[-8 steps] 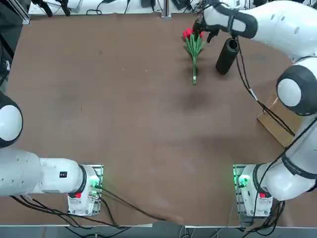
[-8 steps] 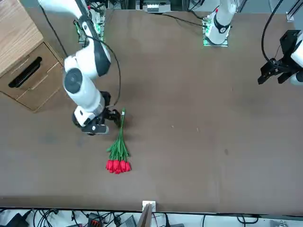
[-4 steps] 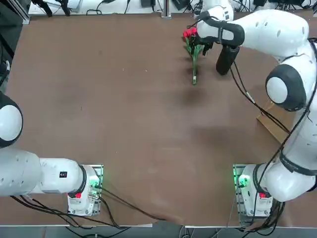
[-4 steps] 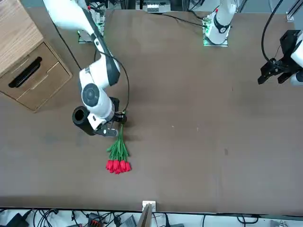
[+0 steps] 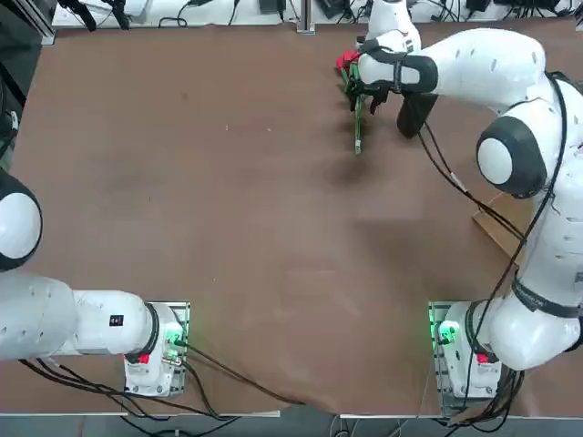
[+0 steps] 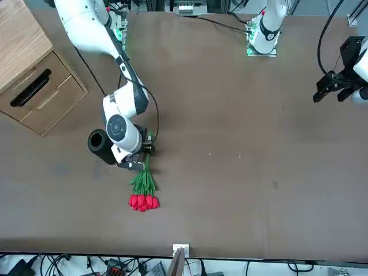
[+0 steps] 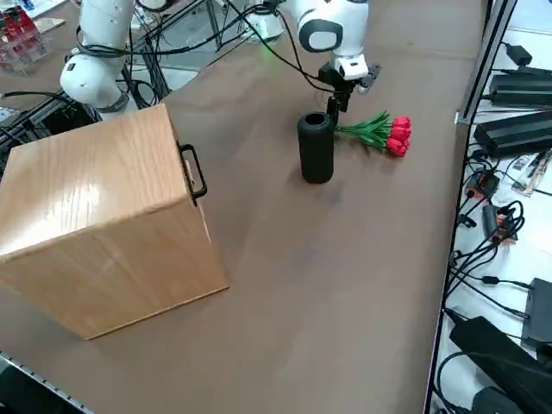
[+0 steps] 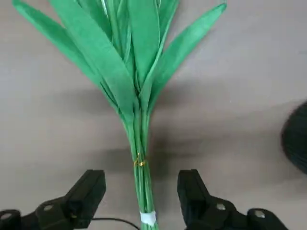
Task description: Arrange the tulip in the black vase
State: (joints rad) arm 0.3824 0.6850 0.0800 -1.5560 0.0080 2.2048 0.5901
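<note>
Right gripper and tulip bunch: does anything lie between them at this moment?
Nothing visible: in the right wrist view, bare space separates each finger of the right gripper from the tulip's stems.

Right arm: extends from its base at the lower right of the top view toward the far part of the table, bent at the elbow (image 5: 515, 157). The forearm (image 5: 478, 66) runs leftward in that view, toward the wrist.

Wrist (image 6: 123, 131): angled in the front view, with the black hand section below the white housing. In the right side view the hand section hangs downward, apparently close to vertical, though the small view limits certainty.

Right gripper (image 8: 141, 184): fingers open, with a wide gap between them. Both black fingertips (image 8: 92, 184) are visible in the wrist view, level with each other, one on each side, nothing clamped.
</note>
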